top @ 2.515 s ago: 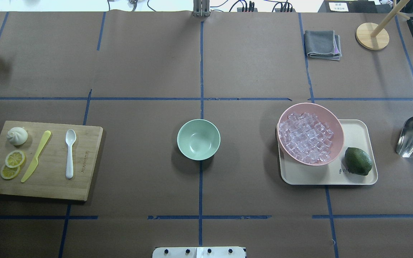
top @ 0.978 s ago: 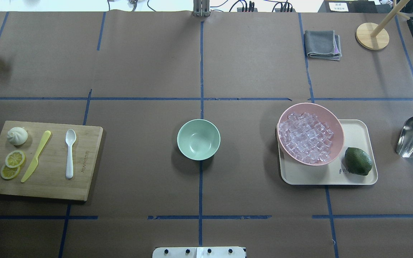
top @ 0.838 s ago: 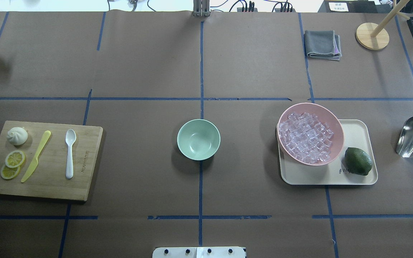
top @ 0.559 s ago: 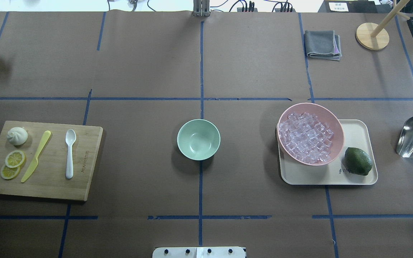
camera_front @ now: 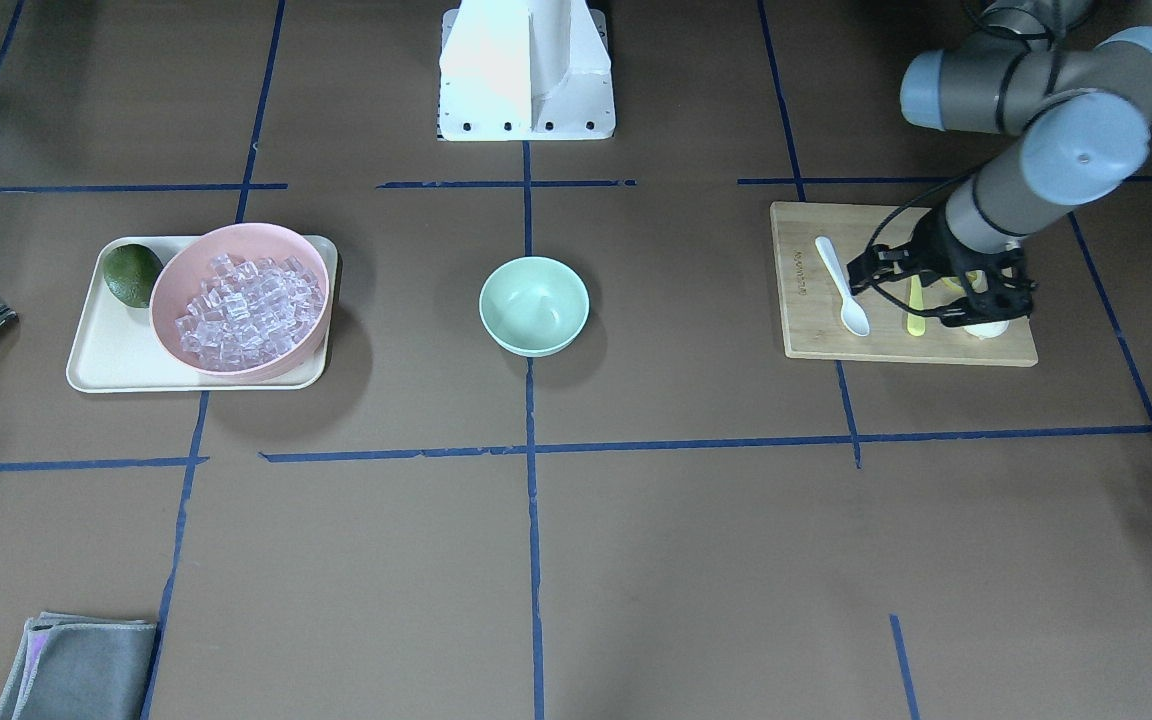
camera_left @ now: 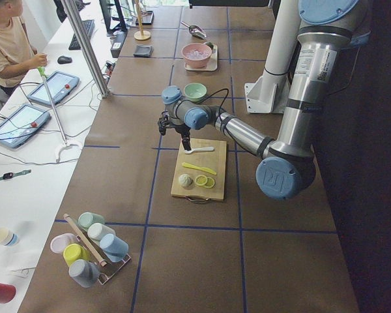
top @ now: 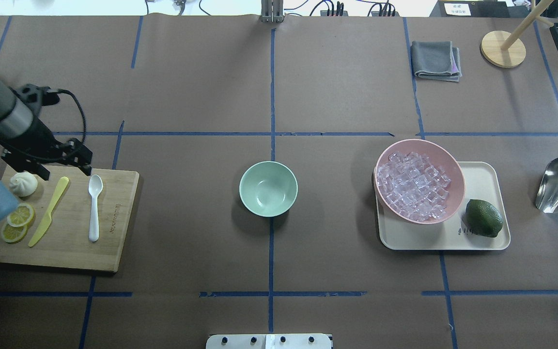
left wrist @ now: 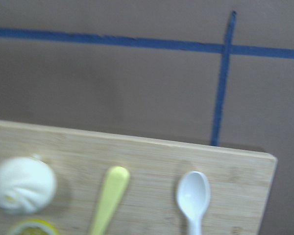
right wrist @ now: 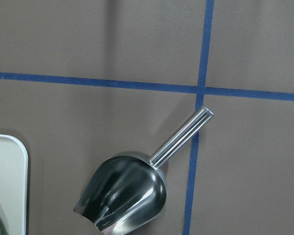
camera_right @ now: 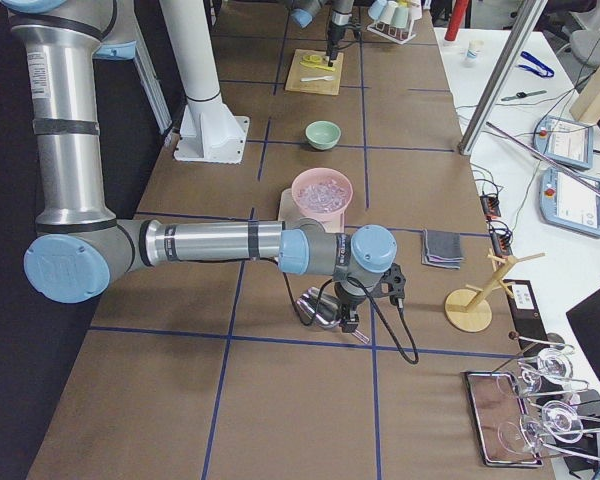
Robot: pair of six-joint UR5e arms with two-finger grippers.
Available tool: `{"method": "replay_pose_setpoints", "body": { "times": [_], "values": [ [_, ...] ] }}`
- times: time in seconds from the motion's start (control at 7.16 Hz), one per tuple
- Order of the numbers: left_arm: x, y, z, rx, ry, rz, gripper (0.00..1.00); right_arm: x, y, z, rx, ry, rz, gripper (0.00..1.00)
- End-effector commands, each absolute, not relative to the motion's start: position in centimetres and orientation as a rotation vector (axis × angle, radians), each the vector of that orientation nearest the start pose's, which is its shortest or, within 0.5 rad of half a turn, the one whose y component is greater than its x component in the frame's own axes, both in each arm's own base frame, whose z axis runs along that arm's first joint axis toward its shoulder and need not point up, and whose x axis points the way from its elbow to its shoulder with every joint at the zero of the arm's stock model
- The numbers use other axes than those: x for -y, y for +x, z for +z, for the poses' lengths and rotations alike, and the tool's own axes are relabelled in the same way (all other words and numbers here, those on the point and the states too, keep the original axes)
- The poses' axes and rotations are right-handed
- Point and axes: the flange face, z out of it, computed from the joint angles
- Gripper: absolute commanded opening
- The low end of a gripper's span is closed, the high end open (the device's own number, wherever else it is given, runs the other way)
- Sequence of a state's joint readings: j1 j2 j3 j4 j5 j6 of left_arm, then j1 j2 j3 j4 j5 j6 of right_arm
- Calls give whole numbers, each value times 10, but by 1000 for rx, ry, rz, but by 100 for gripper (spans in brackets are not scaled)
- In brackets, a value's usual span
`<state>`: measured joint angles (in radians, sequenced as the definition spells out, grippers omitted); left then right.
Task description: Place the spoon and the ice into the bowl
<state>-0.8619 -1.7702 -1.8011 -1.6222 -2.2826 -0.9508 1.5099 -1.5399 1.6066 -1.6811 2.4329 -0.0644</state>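
The white spoon (top: 94,207) lies on the cutting board (top: 114,242), scoop toward the far side; it also shows in the left wrist view (left wrist: 192,198). The mint-green bowl (top: 268,189) stands empty at the table's centre. The ice (top: 413,185) fills the pink bowl (top: 457,194). My left gripper (top: 64,169) hovers open and empty over the board's far edge, just left of the spoon's scoop; it also shows in the front-facing view (camera_front: 941,300). My right gripper (camera_right: 345,310) hangs over the metal scoop (right wrist: 122,196); it is open.
The board also holds a yellow-green knife (top: 49,211), a white bun (top: 23,184) and lemon slices (top: 17,223). The pink bowl and an avocado (top: 484,218) sit on a beige tray (top: 482,179). A grey cloth (top: 436,59) and a wooden stand (top: 503,48) lie far right.
My left arm has come into the overhead view from the left and now hangs over the cutting board's far edge. Spoon, bowl and ice have not moved.
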Motion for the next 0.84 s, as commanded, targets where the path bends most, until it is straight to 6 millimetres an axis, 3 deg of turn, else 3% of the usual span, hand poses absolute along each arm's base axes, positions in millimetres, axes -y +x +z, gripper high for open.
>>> {"method": "replay_pose_setpoints", "body": {
  "times": [0.0,0.7],
  "values": [
    [458,348,444,-750,-192,-48,96,503,26,632,871,-46,-96,100],
    [459,368,460,-727,-217,-33,83,504,17,632,899,-54,-108,100]
  ]
}}
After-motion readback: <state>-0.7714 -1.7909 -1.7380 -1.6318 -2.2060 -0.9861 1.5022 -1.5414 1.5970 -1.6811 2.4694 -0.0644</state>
